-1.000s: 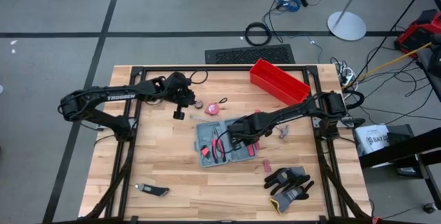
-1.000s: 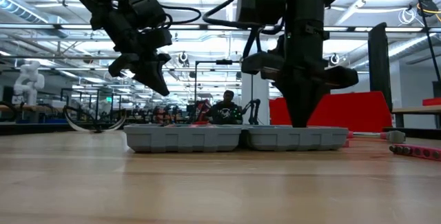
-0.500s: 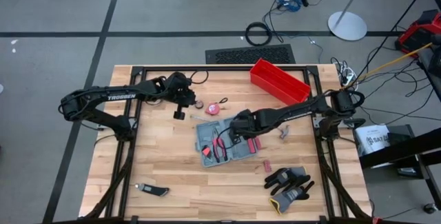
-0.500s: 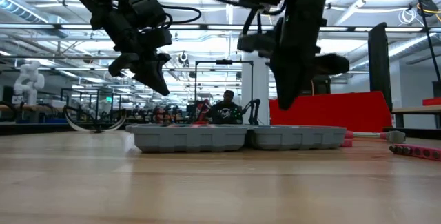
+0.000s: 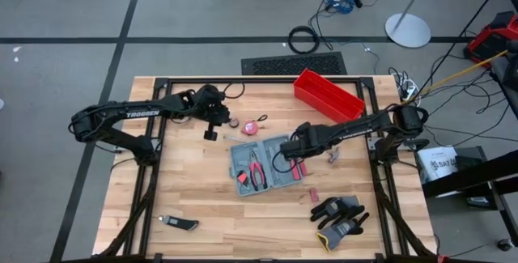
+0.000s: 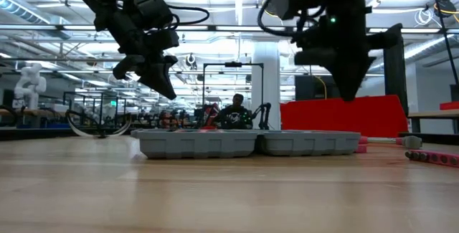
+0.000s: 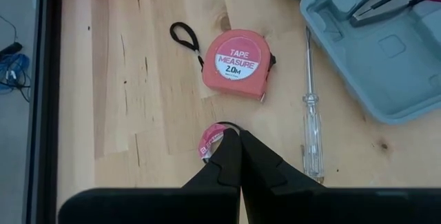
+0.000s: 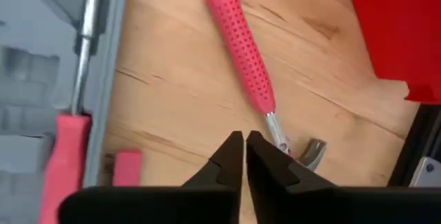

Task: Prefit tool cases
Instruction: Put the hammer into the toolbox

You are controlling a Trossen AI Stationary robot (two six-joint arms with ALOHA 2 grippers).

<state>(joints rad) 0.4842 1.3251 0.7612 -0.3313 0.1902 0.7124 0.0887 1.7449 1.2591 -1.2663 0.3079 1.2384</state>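
- Tool case (image 5: 261,164): grey-blue, lying open and flat near the middle of the wooden table (image 5: 190,194), both halves facing up; in the low view it sits level on the tabletop (image 6: 247,143).
- Pliers (image 5: 257,172): red-handled, lying in the case's left half.
- Screwdriver with red handle (image 8: 69,151): resting inside the case, its metal shaft along the case edge closest to the right gripper.
- Right gripper (image 5: 298,143): hangs above the right edge of the case, raised clear of it in the low view (image 6: 351,82); its fingers (image 8: 231,156) are almost together with only a thin slit between them, and they hold nothing.
- Hammer (image 8: 251,69): red dotted handle, lying on the bare wood just ahead of the right gripper's tips, outside the case.
- Red bin (image 5: 327,95): on the table beyond the right gripper, near the far edge.
- Left gripper (image 5: 212,125): waits well to the left of the case, raised above the table; its fingers (image 7: 238,158) are pressed together, empty.
- Tape measure (image 7: 238,62): pink, with black wrist loop, on the wood just ahead of the left gripper.
- Clear-handled screwdriver (image 7: 311,124): lying between the tape measure and the case.
- Gloves (image 5: 340,217): black and grey, near the table's front right corner.
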